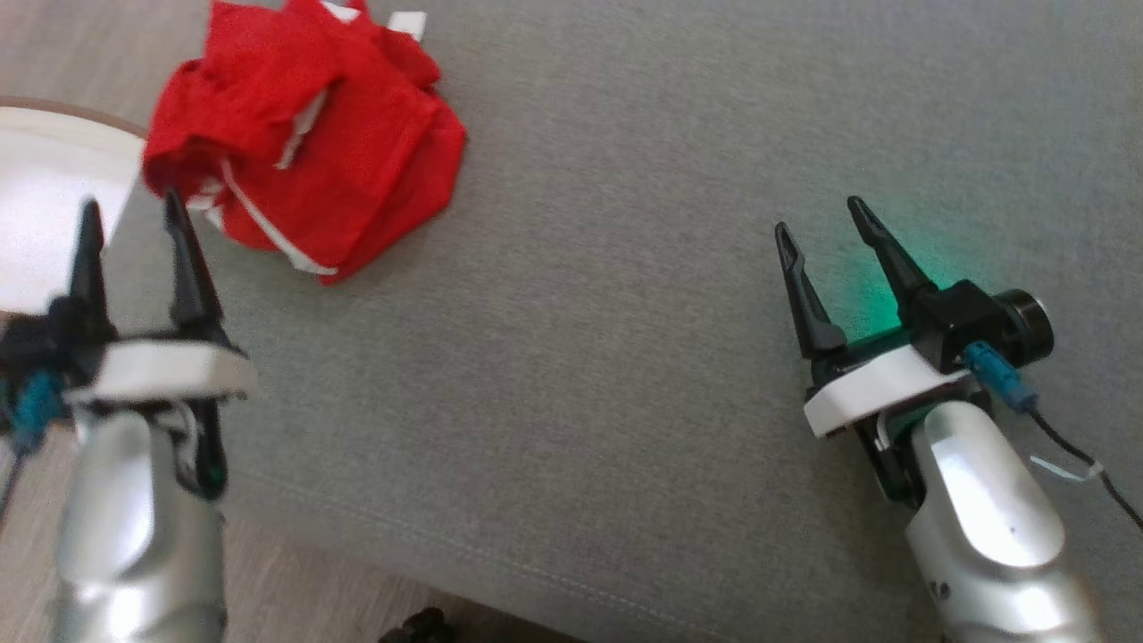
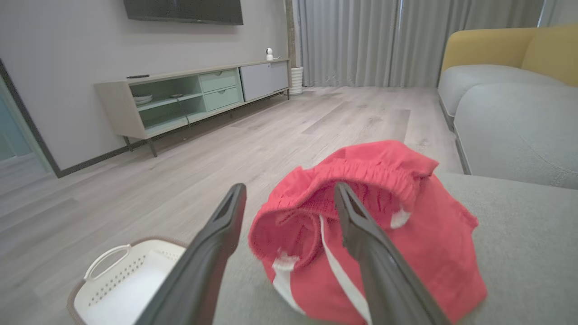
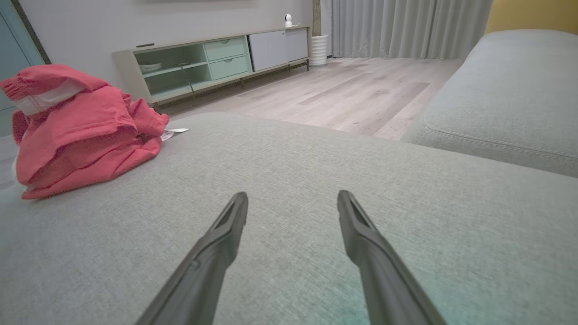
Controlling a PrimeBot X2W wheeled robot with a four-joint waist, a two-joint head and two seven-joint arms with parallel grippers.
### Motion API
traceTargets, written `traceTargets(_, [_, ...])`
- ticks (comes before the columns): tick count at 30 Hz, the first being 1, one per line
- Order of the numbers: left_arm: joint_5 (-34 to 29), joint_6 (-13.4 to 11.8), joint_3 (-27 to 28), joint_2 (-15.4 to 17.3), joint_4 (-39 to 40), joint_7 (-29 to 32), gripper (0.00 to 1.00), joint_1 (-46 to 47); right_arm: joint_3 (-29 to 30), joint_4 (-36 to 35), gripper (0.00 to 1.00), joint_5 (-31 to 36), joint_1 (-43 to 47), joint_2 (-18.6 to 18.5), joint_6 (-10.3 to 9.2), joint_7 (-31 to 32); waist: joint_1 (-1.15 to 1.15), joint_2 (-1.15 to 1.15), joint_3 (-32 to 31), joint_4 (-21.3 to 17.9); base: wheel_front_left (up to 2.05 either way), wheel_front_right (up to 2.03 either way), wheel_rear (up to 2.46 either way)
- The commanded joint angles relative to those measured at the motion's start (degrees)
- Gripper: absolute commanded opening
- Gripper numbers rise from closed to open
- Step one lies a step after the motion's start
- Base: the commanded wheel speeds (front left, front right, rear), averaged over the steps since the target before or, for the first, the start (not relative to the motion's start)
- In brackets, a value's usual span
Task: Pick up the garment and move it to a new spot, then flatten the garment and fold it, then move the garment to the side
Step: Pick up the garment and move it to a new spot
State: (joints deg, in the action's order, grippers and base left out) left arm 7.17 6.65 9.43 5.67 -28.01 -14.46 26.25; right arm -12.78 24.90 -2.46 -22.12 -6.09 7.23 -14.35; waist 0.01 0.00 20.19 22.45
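The red garment (image 1: 304, 143), trimmed in white, lies crumpled in a heap at the far left corner of the grey sofa cushion (image 1: 625, 313), just ahead of the left gripper (image 1: 130, 205); the right gripper (image 1: 821, 217) is well apart from it, and both have their fingers spread. From the left wrist, its elastic waistband bunches on top, with a white basket (image 2: 122, 280) on the wood floor (image 2: 226, 149) below. From the right wrist, the heap sits at the cushion's left, with a low cabinet (image 3: 212, 58) and curtains (image 3: 406, 27) beyond.
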Motion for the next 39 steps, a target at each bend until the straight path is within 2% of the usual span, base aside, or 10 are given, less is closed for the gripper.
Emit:
traceTargets(1, [0.6,0.5,1.4,3.5,0.5,-0.5,1.00,3.7,-1.7,-2.4,1.00,0.2,-2.6,0.4,0.25,-0.6,-0.01,0.00,2.1,-2.1,0.00,0.00,0.00])
traceTargets(4, [1.8,0.8,-0.6,6.4,-2.6,-0.5,1.00,8.4,-2.1,-3.3,1.00,0.1,-3.3,0.3,0.25,-0.6,-0.01,0.00,3.2,-3.4,0.00,0.00,0.00])
traceTargets(11, [9.1,0.8,-12.5,12.3,-12.1,-0.3,1.00,16.1,-3.0,-4.4,1.00,-0.2,-4.2,0.6,0.25,-0.6,-0.01,0.00,4.4,-5.8,0.00,0.00,0.00])
traceTargets(15, [12.6,0.8,-16.5,15.3,-20.0,3.5,1.00,19.9,-3.0,-4.6,1.00,-0.2,-4.5,0.6,0.25,-0.6,-0.01,0.00,5.1,-6.9,0.00,0.00,0.00])
traceTargets(23, [14.9,0.8,-18.5,16.0,-31.3,9.2,1.00,23.6,-2.9,-4.6,1.00,-0.3,-4.8,0.8,0.25,-0.6,-0.01,0.00,5.5,-8.8,0.00,0.00,0.00])
traceTargets(24, [15.4,0.8,-18.7,15.8,-32.3,9.8,0.72,23.8,-2.9,-4.6,1.00,-0.4,-4.8,0.8,0.25,-0.6,-0.01,0.00,5.5,-9.0,0.00,0.00,0.00])
traceTargets(25, [15.9,0.8,-18.9,15.6,-33.2,10.4,0.06,24.0,-2.8,-4.6,1.00,-0.4,-4.8,0.9,0.25,-0.6,-0.01,0.00,5.5,-9.1,0.00,0.00,0.00])
traceTargets(26, [16.3,0.8,-19.4,15.5,-33.8,10.9,0.00,24.2,-2.7,-4.5,1.00,-0.4,-4.7,0.9,0.25,-0.6,-0.01,0.00,5.5,-9.3,0.00,0.00,0.00])
traceTargets(32, [17.2,0.8,-21.4,17.0,-34.0,7.3,0.00,26.7,-1.8,-4.2,1.00,-0.6,-4.5,1.3,0.25,-0.6,-0.01,0.00,4.3,-9.9,0.00,0.00,0.00])
traceTargets(39, [16.5,0.8,-25.6,18.3,-29.3,1.8,0.00,32.0,-0.8,-4.4,1.00,-1.6,-3.3,2.3,0.25,-0.6,-0.01,0.00,0.4,-11.3,0.00,0.00,0.00])
